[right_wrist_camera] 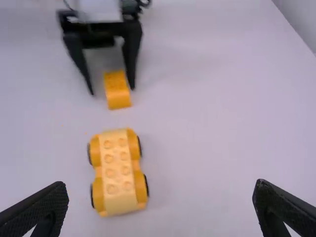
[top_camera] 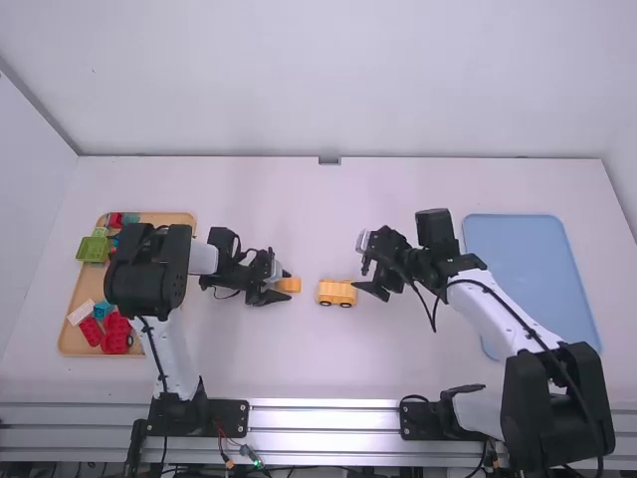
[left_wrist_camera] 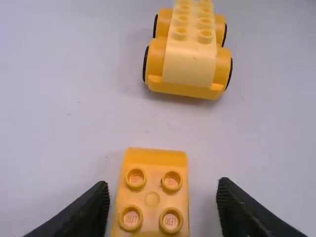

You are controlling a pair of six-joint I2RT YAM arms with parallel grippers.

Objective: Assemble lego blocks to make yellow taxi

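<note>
If you close the left hand [left_wrist_camera: 163,183], parted and empty astride the yellow block [left_wrist_camera: 152,199], off-centre placement may skew it; right hand [right_wrist_camera: 160,184]: wide open, empty.

The yellow wheeled base [right_wrist_camera: 118,170] stands on the tabletop [right_wrist_camera: 212,138], its 4 wheels black-edged and its 8 studs facing up in 2 rows of 4. Near its end, a small orange-yellow block [right_wrist_camera: 117,90] lies between the 2 parted fingers of the left gripper [top_camera: 287,285]. The right gripper [top_camera: 364,279] has its 2 black fingers wide apart.
</note>
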